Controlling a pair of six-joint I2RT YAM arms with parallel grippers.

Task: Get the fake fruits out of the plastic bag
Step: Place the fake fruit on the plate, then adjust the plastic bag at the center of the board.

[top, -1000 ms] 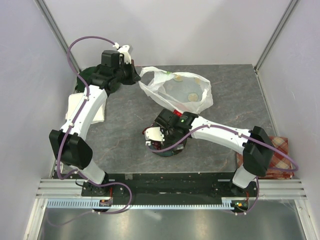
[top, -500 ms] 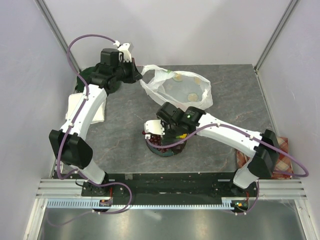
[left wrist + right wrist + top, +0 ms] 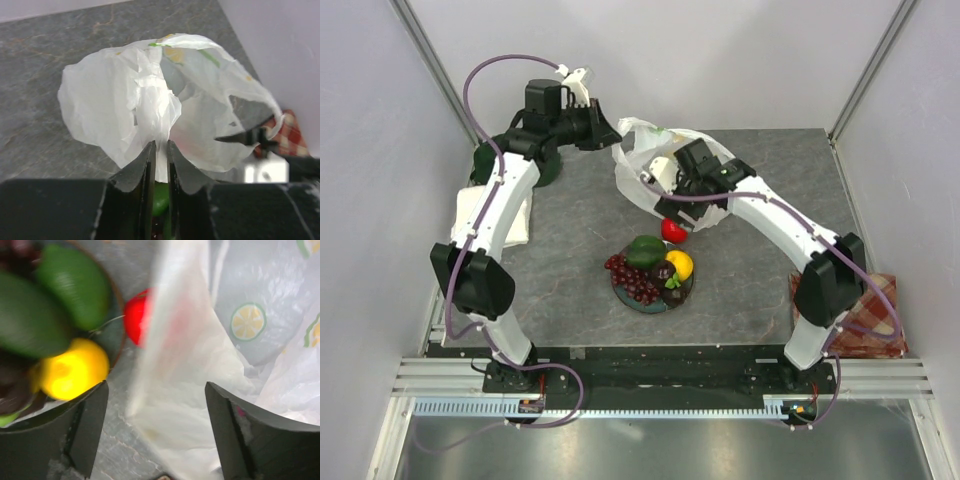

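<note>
Left jaws: nearly closed on a twisted fold of the bag (image 3: 115, 95), holding it up off the table (image 3: 560, 250) at the far left. Only a sliver of gap shows between them.
Right jaws: spread wide and gripping nothing. They hang over the bag's near side with loose film between them.
On plate (image 3: 655, 307): grapes (image 3: 632, 278), green fruit (image 3: 645, 250), yellow fruit (image 3: 679, 263) and dark fruit (image 3: 664, 272), all clear of the bag.
Apple (image 3: 673, 231): on the table between bag and plate, just beside the plate's far rim. In the right wrist view part of it shows only as pink through the film, so the bag's edge seems to drape over it.
Key relation: the apple lies nearward of the right jaws, off toward the jaw on that view's left, not in the gap. It is round, so there is no axis to match.
Nearer arm: the right arm (image 3: 770, 215), by far. The left is busy holding the bag.
Bag's contents: it looks empty otherwise; the lemon slices are print.
Likely next: the right jaws shift onto the apple, or the bag lifts off it.
</note>
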